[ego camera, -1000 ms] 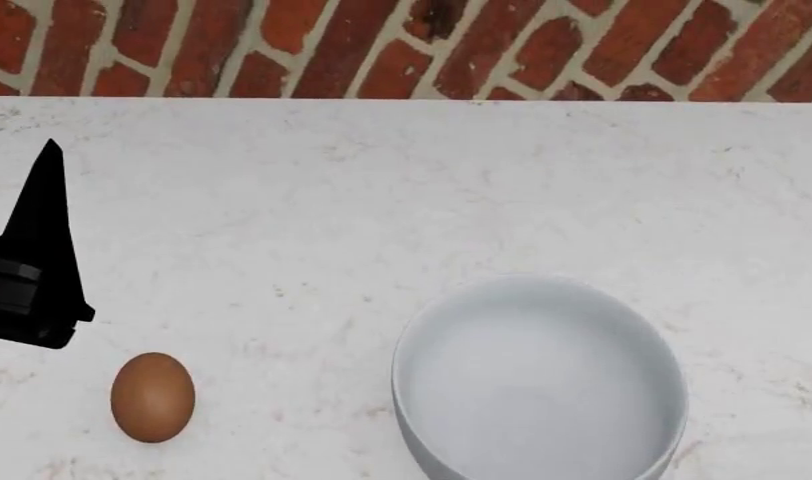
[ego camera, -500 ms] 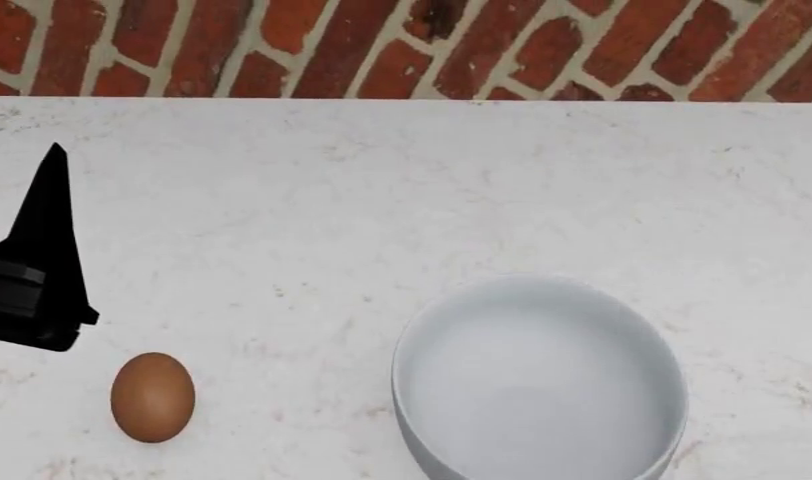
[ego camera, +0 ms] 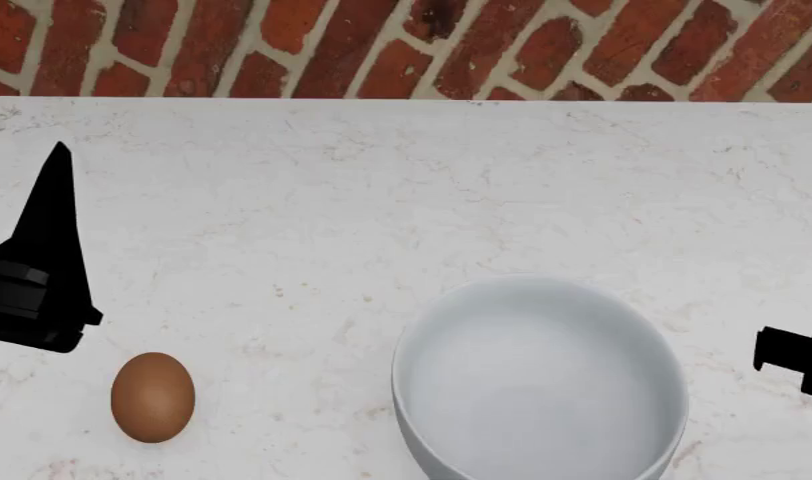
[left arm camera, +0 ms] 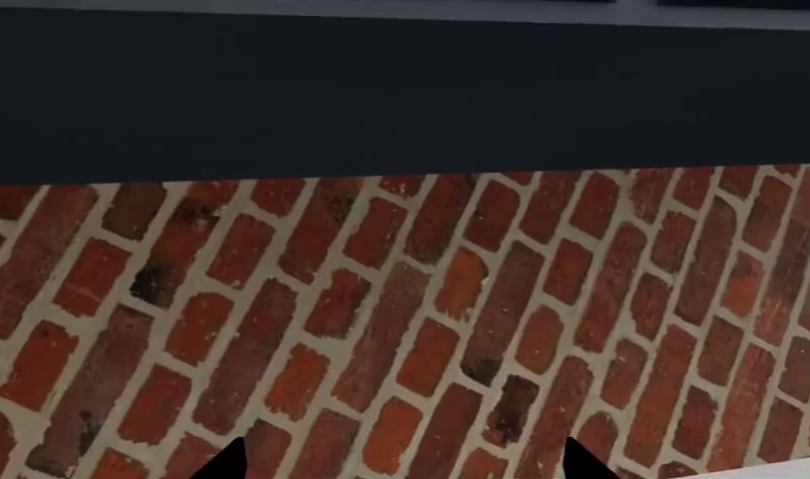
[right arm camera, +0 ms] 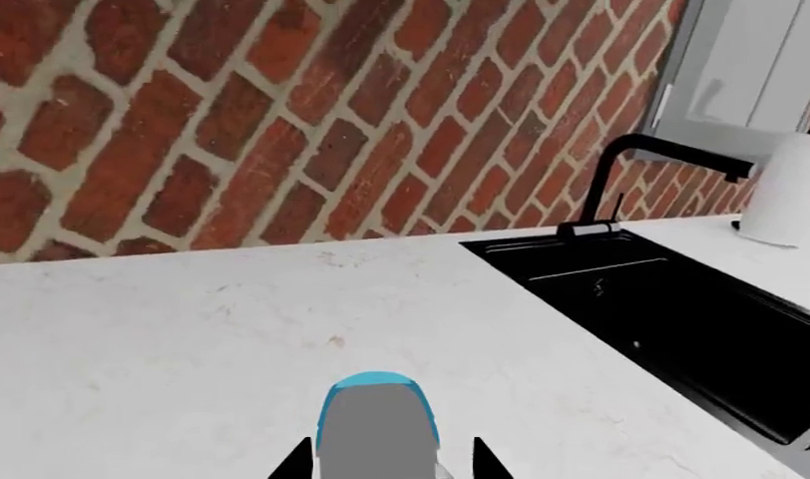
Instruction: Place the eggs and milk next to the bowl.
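The pale marble-patterned counter is spreading across the head view under a red brick wall, and the right wrist view is also showing a black sink with a black tap set into it. The large round glossy white bowl is sitting low in the head view. The right gripper is showing its black tips on either side of the white plastic milk bottle with the light-blue cap, apparently closed around it, while in the head view it is entering beside the bowl's right side. The left gripper is hanging above the counter, pointing at the wall; whether it is spread or closed, I cannot tell. The small smooth brown egg is lying left of the bowl, apart from it, just below that gripper. Risks as I judge them: the bottle knocking the bowl's rim while descending, or the egg rolling off if nudged sideways.
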Available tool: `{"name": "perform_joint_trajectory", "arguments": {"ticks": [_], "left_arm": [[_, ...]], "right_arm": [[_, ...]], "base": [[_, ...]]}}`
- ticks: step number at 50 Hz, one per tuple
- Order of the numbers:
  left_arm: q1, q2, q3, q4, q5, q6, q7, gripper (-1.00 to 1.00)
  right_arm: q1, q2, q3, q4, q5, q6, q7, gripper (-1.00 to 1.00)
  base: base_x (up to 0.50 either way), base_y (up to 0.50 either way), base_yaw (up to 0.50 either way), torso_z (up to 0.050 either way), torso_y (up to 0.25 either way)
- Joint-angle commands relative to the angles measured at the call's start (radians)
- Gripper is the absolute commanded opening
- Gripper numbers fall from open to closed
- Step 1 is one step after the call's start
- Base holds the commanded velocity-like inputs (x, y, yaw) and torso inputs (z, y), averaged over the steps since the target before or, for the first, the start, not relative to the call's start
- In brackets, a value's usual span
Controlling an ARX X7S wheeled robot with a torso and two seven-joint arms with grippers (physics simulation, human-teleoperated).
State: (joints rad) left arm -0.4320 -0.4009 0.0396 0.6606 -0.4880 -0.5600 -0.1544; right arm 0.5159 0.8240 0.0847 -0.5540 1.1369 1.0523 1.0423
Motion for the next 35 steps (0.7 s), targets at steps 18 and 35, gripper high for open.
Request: {"name": "perform_joint_trajectory", "arguments": {"ticks": [18, 35], "left_arm": [[-0.001, -0.008, 0.009, -0.003, -0.004, 0.005, -0.005, 1.00], [0.005, -0.014, 0.007, -0.002, -0.006, 0.013, -0.010, 1.00]], "right_arm": [[0.036, -0.009, -0.020, -0.002, 0.017, -0.097, -0.236, -1.00], [0.093, -0.049, -0.068, 0.043, 0.018, -0.096, -0.256, -1.00]], "base": [[0.00, 0.00, 0.00, 0.000, 0.000], [0.00, 0.00, 0.00, 0.000, 0.000]]}}
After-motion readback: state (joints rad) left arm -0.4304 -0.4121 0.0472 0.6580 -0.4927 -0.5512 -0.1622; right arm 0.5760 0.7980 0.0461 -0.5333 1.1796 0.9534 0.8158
